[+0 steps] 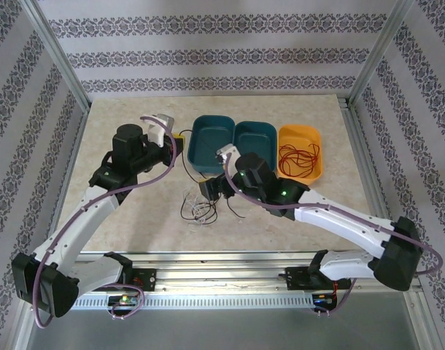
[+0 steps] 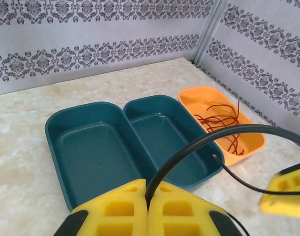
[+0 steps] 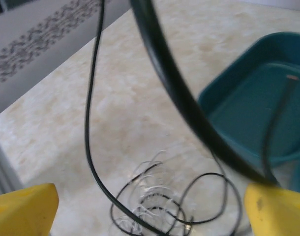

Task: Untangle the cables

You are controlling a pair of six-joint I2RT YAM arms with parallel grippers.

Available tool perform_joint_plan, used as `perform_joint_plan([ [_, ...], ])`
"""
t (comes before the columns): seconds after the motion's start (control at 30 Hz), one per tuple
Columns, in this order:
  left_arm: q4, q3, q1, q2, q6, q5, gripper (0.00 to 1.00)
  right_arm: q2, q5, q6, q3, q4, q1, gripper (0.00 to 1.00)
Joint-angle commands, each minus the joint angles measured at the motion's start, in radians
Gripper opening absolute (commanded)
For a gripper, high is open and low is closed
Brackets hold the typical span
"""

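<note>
I'm looking at a table [image 1: 339, 117] with a pale beige, marbled top under soft, even light. Papered walls [image 1: 208, 44] close off its far edge and both sides, white with grey-purple bands of damask pattern. Silver metal posts [image 1: 60, 51] stand at the far corners, and a metal rail [image 1: 222, 264] runs along the near edge.

Bright, even light; blurry wrist close-ups.

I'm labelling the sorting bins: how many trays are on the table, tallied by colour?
Teal trays: 2, the left teal tray and the middle teal tray
Orange trays: 1, the orange tray
Total: 3
</note>
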State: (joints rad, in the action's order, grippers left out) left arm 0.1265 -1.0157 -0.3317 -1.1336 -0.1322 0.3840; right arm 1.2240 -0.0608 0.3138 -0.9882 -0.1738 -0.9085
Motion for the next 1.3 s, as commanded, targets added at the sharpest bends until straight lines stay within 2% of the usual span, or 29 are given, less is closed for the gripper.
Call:
perform_joint_plan([
  [0.0,0.0,-0.064,0.002,-0.033,0.01,-0.056,0.0,-0.107,-0.189,0.021,0.039,-0.056,0.02,0.98],
  [0.2,0.028,-0.135,0.003,-0.119,0.013,-0.224,0.0,-0.275,-0.3,0.048,0.099,-0.111,0.053,0.99],
  [0.37,-0.013,-0.187,-0.003,-0.202,-0.011,-0.252,0.0,-0.354,-0.437,0.102,0.127,-0.189,0.073,0.99],
  [0.5,-0.051,-0.244,-0.046,-0.288,-0.007,-0.28,0.0,-0.381,-0.614,0.181,0.103,-0.293,0.075,0.98],
  [0.57,-0.056,-0.282,-0.078,-0.34,0.011,-0.321,0.0,-0.405,-0.663,0.209,0.1,-0.309,0.077,0.98],
  [0.7,-0.058,-0.375,-0.149,-0.466,0.066,-0.406,0.0,-0.469,-0.688,0.23,0.11,-0.305,0.08,0.98],
  [0.87,-0.1,-0.474,-0.216,-0.608,0.102,-0.423,0.0,-0.533,-0.753,0.252,0.127,-0.333,0.082,0.98],
  [0.97,-0.098,-0.549,-0.253,-0.694,0.14,-0.45,0.0,-0.559,-0.751,0.249,0.132,-0.345,0.084,0.99],
  [1.27,0.058,-0.762,-0.303,-0.906,0.241,-0.509,0.0,-0.557,-0.719,0.265,0.135,-0.373,0.092,0.98],
])
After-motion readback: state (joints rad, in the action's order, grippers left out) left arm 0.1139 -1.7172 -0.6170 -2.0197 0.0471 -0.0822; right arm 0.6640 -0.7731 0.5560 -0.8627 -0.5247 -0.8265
